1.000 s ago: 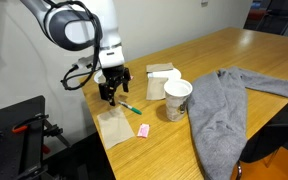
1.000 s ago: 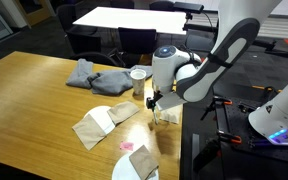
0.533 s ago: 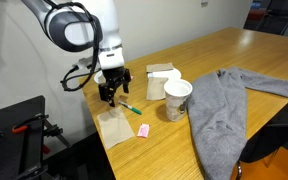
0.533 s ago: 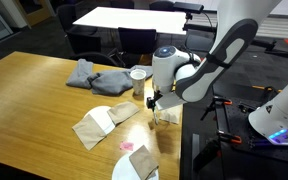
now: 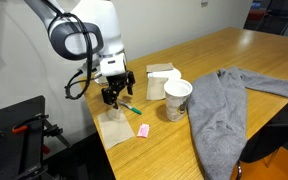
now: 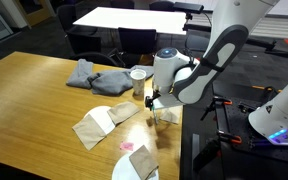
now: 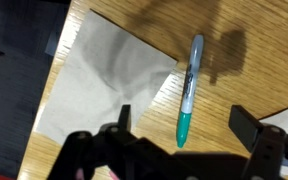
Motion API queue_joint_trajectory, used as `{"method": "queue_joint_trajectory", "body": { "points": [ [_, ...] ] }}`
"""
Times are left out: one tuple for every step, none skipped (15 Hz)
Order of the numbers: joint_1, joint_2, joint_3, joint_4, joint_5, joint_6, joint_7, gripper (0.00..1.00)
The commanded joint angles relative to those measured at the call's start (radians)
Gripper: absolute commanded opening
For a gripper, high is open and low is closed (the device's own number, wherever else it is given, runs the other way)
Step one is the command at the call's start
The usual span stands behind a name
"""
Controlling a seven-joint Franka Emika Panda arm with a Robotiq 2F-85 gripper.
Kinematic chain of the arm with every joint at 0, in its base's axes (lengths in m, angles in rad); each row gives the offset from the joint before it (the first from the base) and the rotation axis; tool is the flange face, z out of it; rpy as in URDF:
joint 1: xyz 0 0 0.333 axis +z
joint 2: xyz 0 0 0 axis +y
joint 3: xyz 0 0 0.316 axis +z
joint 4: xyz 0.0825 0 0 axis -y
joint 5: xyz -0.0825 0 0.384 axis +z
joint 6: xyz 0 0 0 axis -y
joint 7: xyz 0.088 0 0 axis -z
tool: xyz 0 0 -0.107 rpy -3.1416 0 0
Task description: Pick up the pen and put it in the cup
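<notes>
The pen (image 7: 189,85) lies flat on the wooden table, its green cap towards my wrist and its whitish barrel pointing away. It also shows in an exterior view (image 5: 130,107). My gripper (image 7: 183,124) is open and empty, hovering just above the pen with one finger on each side of the cap end. It shows in both exterior views (image 5: 113,98) (image 6: 152,101). The white paper cup (image 5: 177,99) stands upright a short way beyond the pen and also shows in the other exterior view (image 6: 138,80).
A brown napkin (image 7: 104,70) lies beside the pen near the table edge (image 5: 102,140). A small pink packet (image 5: 144,130) lies close by. A shallow white bowl (image 5: 170,76), more napkins (image 6: 99,125) and a grey cloth (image 5: 224,105) are on the table.
The arm has shifted slightly and the gripper has come a little lower over the pen. The pen and cup have not moved.
</notes>
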Motion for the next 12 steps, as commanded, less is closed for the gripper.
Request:
{"method": "queue_joint_trajectory", "body": {
  "points": [
    [0.01, 0.043, -0.019, 0.023, 0.043, 0.051, -0.021, 1.0],
    [0.011, 0.055, -0.021, 0.03, 0.051, 0.059, -0.02, 1.0],
    [0.008, 0.065, -0.022, 0.037, 0.058, 0.063, -0.024, 1.0],
    [0.006, 0.075, -0.022, 0.045, 0.065, 0.067, -0.027, 0.95],
    [0.005, 0.085, -0.021, 0.052, 0.074, 0.07, -0.028, 0.88],
    [0.003, 0.095, -0.019, 0.061, 0.082, 0.07, -0.03, 0.89],
    [0.002, 0.103, -0.018, 0.069, 0.09, 0.068, -0.031, 0.88],
    [0.002, 0.111, -0.017, 0.076, 0.096, 0.068, -0.032, 0.86],
    [-0.001, 0.119, -0.015, 0.085, 0.101, 0.069, -0.035, 0.86],
    [-0.001, 0.125, -0.014, 0.091, 0.106, 0.068, -0.035, 0.82],
    [-0.001, 0.133, -0.013, 0.097, 0.112, 0.07, -0.035, 0.76],
    [-0.002, 0.138, -0.012, 0.103, 0.117, 0.07, -0.037, 0.67]
  ]
}}
